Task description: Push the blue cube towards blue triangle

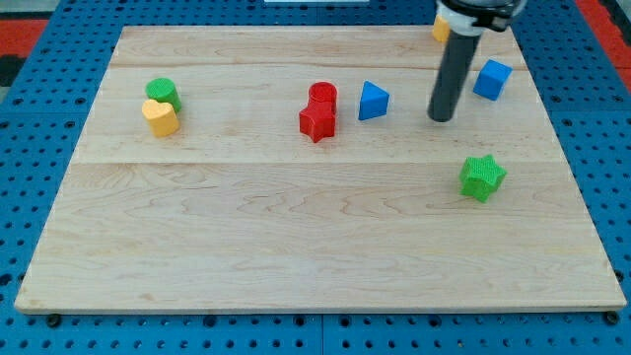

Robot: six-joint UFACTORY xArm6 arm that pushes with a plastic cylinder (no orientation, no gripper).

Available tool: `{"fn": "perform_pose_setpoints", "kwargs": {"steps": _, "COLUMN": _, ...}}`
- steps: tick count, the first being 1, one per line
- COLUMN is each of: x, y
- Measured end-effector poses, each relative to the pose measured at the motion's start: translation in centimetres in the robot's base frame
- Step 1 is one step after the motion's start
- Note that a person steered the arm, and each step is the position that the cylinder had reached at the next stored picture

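The blue cube (492,79) sits near the view's top right of the wooden board (315,237). The blue triangle (373,101) lies to its left, near the board's upper middle. My tip (440,117) is on the board between them, closer to the cube, a little below and left of it, not touching either block. The dark rod rises from the tip to the view's top edge.
A red cylinder (322,96) and a red star (316,122) sit just left of the blue triangle. A green star (482,177) lies below my tip. A green cylinder (162,93) and a yellow block (160,117) are at the left. Another yellow block (440,30) peeks out behind the rod.
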State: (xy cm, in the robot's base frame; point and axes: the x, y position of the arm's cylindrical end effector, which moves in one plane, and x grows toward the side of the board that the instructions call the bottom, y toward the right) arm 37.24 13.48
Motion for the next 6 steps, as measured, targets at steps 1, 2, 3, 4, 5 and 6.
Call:
{"fn": "perform_pose_setpoints", "kwargs": {"steps": 1, "x": -2.0, "y": -2.8}}
{"fn": "perform_pose_setpoints", "kwargs": {"steps": 2, "x": -3.6, "y": -6.9}}
{"fn": "perform_pose_setpoints", "kwargs": {"steps": 3, "x": -3.6, "y": -11.1}}
{"fn": "perform_pose_setpoints", "kwargs": {"steps": 4, "x": -4.2, "y": -2.7}}
{"fn": "perform_pose_setpoints", "kwargs": {"steps": 5, "x": -3.2, "y": 6.0}}
{"fn": "perform_pose_setpoints", "kwargs": {"steps": 6, "x": 1.3, "y": 10.7}}
